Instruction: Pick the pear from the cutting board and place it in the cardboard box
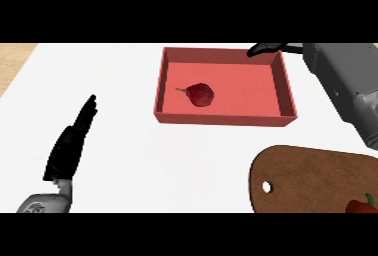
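My left hand (70,145) rests at the left of the white surface (148,160), fingers straight and together, holding nothing, well apart from everything. Moving right: the red box (225,119) sits mid-surface, and the pear (200,94), dark red, lies on its floor left of centre, stem pointing left, long axis roughly left-right. So the pear looks already placed, not on the board. My right hand (266,48) is at the box's far right corner, only a bit of dark fingers showing past the grey forearm; cannot tell if they're wide or curled, but nothing visibly held. The pear lies down-left of that hand, nearer it than my left. Far right: brown cutting board (310,175), with another red item (362,205) at the edge.
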Robot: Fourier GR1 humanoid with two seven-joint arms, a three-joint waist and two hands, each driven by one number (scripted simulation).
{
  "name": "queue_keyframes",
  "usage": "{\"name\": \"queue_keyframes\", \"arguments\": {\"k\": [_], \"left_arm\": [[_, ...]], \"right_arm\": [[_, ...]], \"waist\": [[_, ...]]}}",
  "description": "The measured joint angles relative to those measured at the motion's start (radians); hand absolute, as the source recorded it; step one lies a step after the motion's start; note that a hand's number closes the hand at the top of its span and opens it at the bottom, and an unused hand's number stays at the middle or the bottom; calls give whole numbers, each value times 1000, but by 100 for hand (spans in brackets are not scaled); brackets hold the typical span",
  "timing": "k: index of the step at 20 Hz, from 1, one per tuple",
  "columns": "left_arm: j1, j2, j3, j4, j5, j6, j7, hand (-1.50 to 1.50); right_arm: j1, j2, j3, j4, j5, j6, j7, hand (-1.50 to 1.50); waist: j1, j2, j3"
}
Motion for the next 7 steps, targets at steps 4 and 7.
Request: {"name": "queue_keyframes", "arguments": {"k": [4, 7], "left_arm": [[-11, 1, -7, 0, -1, -9, 3, 0], [-18, -3, -14, -7, -2, -11, 5, 0]], "right_arm": [[14, -82, -27, 5, -25, 39, 11, -150], [30, -135, -33, -1, -31, 67, 13, -150]], "waist": [[16, 13, 2], [27, 20, 3]]}}
